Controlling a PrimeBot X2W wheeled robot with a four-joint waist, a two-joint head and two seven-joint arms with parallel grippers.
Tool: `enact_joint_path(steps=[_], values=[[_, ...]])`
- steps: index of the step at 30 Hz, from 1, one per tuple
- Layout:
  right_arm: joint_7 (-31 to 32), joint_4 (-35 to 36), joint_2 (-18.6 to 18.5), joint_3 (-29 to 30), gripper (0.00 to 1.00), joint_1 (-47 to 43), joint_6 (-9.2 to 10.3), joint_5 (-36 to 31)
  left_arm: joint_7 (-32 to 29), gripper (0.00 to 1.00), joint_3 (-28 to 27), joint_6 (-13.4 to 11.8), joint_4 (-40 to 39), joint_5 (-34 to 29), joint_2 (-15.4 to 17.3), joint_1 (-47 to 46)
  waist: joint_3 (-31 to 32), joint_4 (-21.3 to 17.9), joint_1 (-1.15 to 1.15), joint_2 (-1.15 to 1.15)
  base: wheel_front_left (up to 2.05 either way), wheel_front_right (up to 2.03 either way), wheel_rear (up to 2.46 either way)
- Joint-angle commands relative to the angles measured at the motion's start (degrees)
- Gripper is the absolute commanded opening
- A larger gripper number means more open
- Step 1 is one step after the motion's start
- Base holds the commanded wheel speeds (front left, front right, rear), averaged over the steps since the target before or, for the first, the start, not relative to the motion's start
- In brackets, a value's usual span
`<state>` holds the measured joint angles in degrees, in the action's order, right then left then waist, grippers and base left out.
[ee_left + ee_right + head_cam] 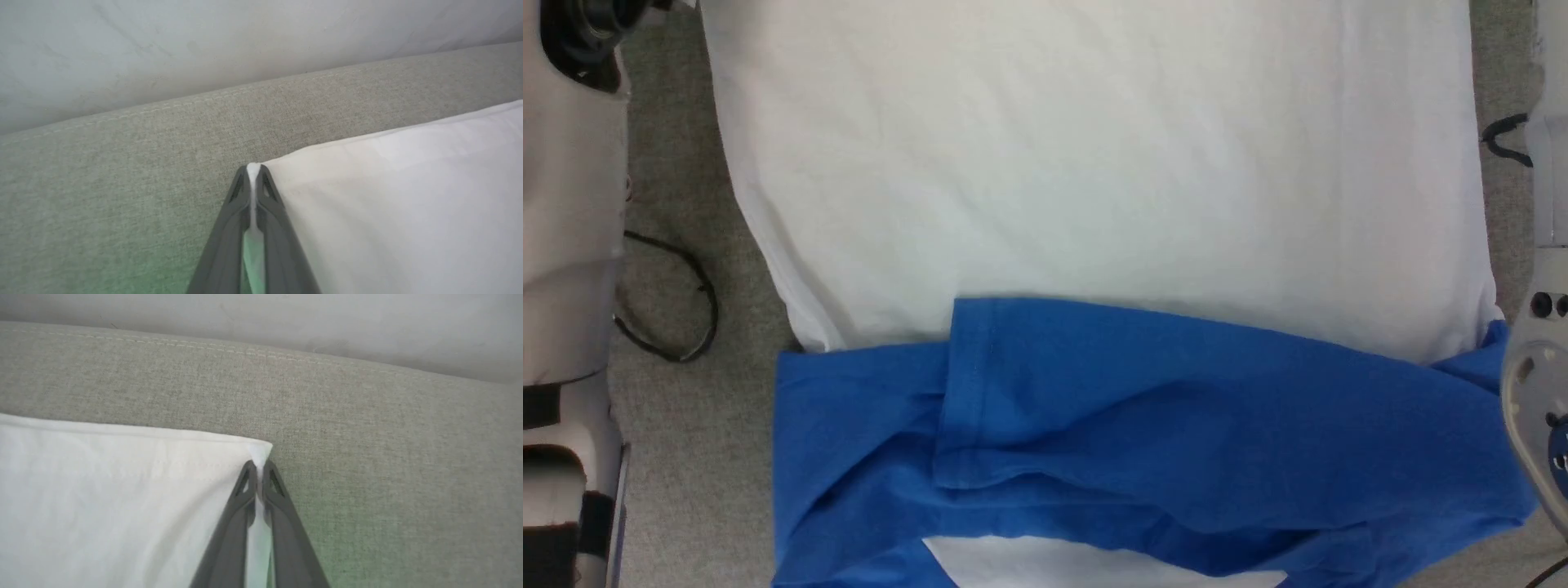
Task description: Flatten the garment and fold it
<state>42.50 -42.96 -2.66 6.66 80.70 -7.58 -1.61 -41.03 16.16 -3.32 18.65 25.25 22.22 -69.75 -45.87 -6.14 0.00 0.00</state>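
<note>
This looks like a robot test room rather than a home. The bench [686,457] is padded in plain grey-green woven cloth with a stitched seam [163,107] along its edge. A bare pale surface [163,49] lies beyond, a loose black cable [715,302] trails over the cloth, and pale machine housings [564,204] flank the spread garment [1094,163].

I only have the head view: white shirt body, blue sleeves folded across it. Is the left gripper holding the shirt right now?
Observer: Yes, the left gripper is shut on a white corner of the garment.
Operator: And the right?
Observer: The right gripper pinches a white corner too, beside the hem stitching.
Operator: What lies past those corners?
Observer: A grey woven surface, with a stitched seam along its far edge.
</note>
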Motion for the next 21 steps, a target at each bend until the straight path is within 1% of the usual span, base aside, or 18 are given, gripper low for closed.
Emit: enact_joint_path(steps=[1, 3, 5, 9, 15, 18, 21], values=[[1.0, -0.9, -0.2, 0.2, 0.0, -1.2, 0.09, -1.1, 0.5, 0.0, 0.4, 0.5, 1.4, 0.2, 0.2, 0.5, 0.1, -0.1, 0.0, 0.0, 0.0, 0.0, 0.0], [0.4, -0.1, -0.2, 0.3, 0.0, -1.3, 0.09, -2.1, 2.0, 0.0, 0.5, 1.0, 1.7, 0.0, 0.4, 0.3, 0.1, -0.2, 0.0, 0.0, 0.0, 0.0, 0.0], [-1.8, 1.3, -0.2, 0.7, 0.0, -1.3, 0.09, -2.7, 4.3, 0.0, 0.5, 1.2, 1.9, -0.6, 0.6, -0.2, 0.1, -0.3, 0.0, 0.0, 0.0, 0.0, 0.0], [-9.3, 3.6, -0.2, 1.6, 0.0, -1.1, 0.09, -3.2, 10.5, 0.0, 0.3, 1.0, 2.8, -2.6, 1.2, -1.4, 0.3, -0.6, 0.0, 0.0, 0.0, 0.0, 0.0], [-19.6, 4.1, -0.2, 1.4, 0.0, -0.3, 0.09, -2.5, 21.1, 0.0, 0.2, 0.7, 4.3, -5.5, 2.2, -2.7, 1.7, -1.0, 0.0, 0.0, 0.0, 0.0, 0.0], [-24.2, 4.0, -0.2, 1.6, 0.0, 0.0, 0.09, -1.9, 26.2, 0.0, 0.3, 0.6, 5.4, -6.7, 2.5, -3.3, 2.6, -1.1, 0.0, 0.0, 0.0, 0.0, 0.0], [-28.8, 3.5, -0.2, 0.6, 0.0, -0.8, 0.09, 0.4, 31.0, 0.0, 0.5, 1.1, 6.6, -7.0, 2.0, -3.3, 4.1, -0.8, 0.0, 0.0, 0.0, 0.0, 0.0]])
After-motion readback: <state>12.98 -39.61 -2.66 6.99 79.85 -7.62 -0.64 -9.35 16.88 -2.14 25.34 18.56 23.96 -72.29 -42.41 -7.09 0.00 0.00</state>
